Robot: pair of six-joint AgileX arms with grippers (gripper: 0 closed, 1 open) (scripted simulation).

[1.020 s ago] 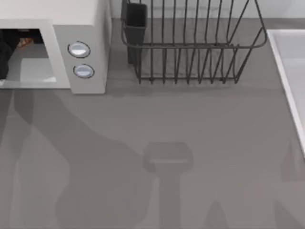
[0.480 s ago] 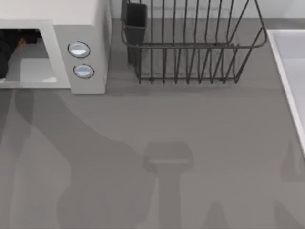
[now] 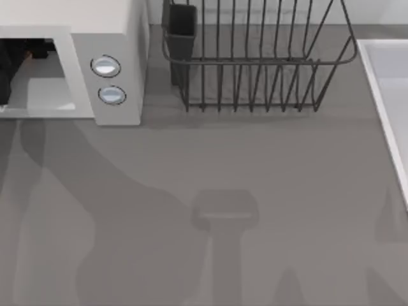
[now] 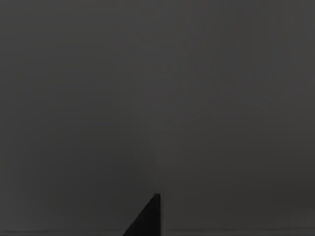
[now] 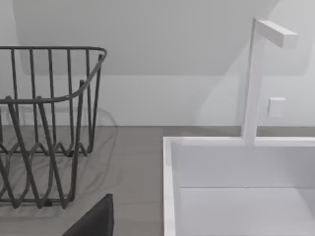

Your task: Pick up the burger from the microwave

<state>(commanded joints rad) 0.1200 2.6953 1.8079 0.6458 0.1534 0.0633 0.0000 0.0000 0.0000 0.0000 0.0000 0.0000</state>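
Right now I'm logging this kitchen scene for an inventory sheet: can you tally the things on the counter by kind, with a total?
Microwave, white, cavity open: 1
Round buttons on its front panel: 2
Burger, an orange sliver in the cavity beside the left arm's dark pincer: 1
Dark wire dish rack: 1
Dark cup on the rack's corner: 1
White sink: 1
Faucet: 1
Total: 8

Even, soft light fills the top view; broad, blurred arm shadows sprawl across the matte grey tabletop (image 3: 268, 159), with no glare. The white boxy microwave's (image 3: 121, 25) cavity dims toward its far left. The left wrist view is dark.
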